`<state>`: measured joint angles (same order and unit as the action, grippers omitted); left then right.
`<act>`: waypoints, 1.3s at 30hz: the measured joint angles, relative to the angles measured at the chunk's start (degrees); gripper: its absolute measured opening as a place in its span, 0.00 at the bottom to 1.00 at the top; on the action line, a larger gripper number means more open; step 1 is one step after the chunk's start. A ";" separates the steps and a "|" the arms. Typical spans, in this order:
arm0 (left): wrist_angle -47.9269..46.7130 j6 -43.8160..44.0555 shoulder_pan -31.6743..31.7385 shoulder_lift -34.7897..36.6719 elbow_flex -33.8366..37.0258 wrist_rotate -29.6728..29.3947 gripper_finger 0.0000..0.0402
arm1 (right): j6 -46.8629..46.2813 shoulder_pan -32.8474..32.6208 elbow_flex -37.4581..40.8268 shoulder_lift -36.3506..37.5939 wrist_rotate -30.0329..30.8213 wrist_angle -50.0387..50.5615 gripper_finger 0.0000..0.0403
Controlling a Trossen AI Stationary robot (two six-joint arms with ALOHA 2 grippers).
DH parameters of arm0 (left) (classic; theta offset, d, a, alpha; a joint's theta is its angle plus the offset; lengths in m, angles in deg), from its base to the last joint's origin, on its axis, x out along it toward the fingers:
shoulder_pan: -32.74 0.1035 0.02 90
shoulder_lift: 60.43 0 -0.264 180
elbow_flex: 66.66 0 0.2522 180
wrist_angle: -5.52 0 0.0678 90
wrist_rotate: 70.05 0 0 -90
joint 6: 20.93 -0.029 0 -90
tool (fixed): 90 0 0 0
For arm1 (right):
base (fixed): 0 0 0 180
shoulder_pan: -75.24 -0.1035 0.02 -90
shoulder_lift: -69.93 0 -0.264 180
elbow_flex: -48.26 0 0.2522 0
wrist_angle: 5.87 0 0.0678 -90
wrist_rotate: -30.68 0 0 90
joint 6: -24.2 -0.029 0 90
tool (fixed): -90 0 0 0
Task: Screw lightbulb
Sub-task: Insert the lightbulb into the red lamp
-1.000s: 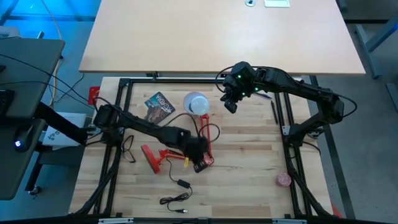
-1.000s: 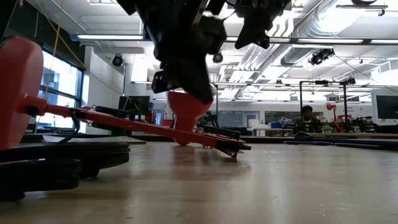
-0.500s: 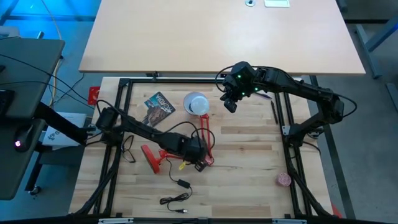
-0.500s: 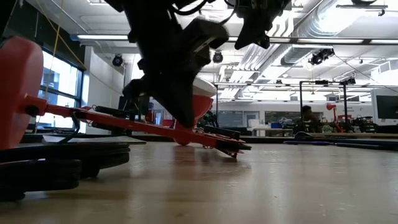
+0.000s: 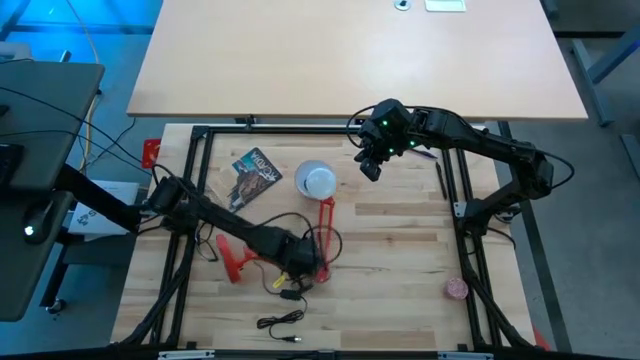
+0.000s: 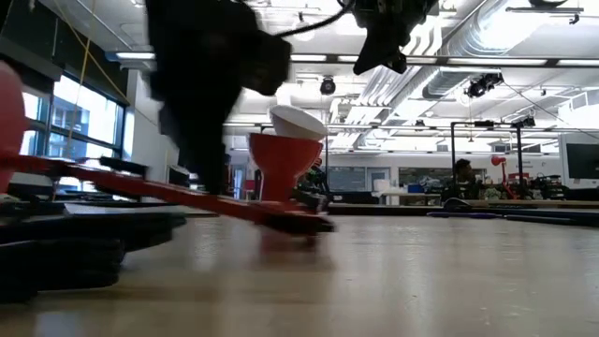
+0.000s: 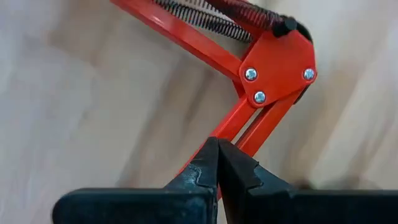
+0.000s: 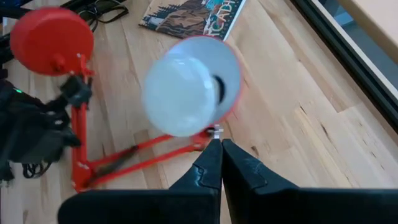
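Observation:
A red desk lamp lies on the wooden table, its round base (image 5: 232, 262) at the left and its shade (image 5: 317, 181) toward the far edge. The white lightbulb (image 8: 180, 93) sits in the shade's mouth beside the dark centre; blur hides how it is seated. It also shows above the shade's rim in the low view (image 6: 298, 120). My left gripper (image 5: 305, 268) is shut, low over the lamp's elbow joint (image 7: 277, 65). My right gripper (image 5: 370, 170) hangs shut above the table, right of the shade, with nothing in it (image 8: 221, 146). My left gripper has its shut fingertips (image 7: 208, 163) against the lamp's lower arm bars (image 7: 235, 127), just below the elbow's joint plate. It comes from above, pointing steeply down. The tips cover the exact spot of contact. The lamp lies on the table.
A magazine (image 5: 256, 170) lies left of the shade. Black cables and a small adapter (image 5: 290, 295) lie near the front edge. A pink round object (image 5: 457, 289) sits at the right. A black frame rail (image 5: 200, 150) borders the wooden board.
My left gripper has gone down and toward the table's left and near edges, tipping more steeply downward. The lamp has slid with it. Its base has shifted toward the left edge, and the shade with the bulb has come a little toward the near edge.

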<state>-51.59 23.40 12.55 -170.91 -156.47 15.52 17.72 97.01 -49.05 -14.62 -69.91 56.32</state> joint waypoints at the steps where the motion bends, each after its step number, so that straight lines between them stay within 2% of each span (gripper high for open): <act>1: -1.17 -2.17 -0.61 0.01 0.00 0.18 0.00 | 0.02 0.00 0.00 0.00 0.00 0.30 0.00; 12: -2.96 -24.86 -5.47 0.84 0.20 -1.49 0.00 | 2.80 -0.82 0.00 0.01 -0.37 5.42 0.00; 20: -3.11 -33.62 -5.77 2.81 0.52 0.00 0.00 | 3.26 -1.17 0.00 0.02 -0.46 6.40 0.00; 25: -3.54 -32.33 -5.80 7.78 0.48 -1.79 0.00 | 4.23 -1.17 0.00 0.01 -0.46 6.63 0.00; 28: -2.68 -28.39 -5.13 11.36 0.48 -8.12 0.00 | 5.03 -1.20 0.00 0.00 -0.46 6.59 0.00; 31: 3.79 -25.55 -2.63 13.05 0.35 -13.96 0.00 | 5.28 -1.17 0.00 0.02 -0.42 6.23 0.00; 35: 15.01 -29.82 1.87 9.41 0.24 -13.79 0.00 | 5.34 -1.13 0.00 0.02 0.06 4.92 0.00; 37: 14.78 -30.49 3.69 6.45 -0.70 -14.14 0.00 | 5.28 -1.13 0.00 0.01 0.07 4.77 0.00; 39: 10.38 -22.66 5.52 3.81 -2.90 -14.46 0.00 | 4.92 -1.13 0.00 0.01 0.20 4.89 0.00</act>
<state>-41.21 0.74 18.07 -167.10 -159.37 1.06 22.64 95.88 -49.05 -14.61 -69.71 61.21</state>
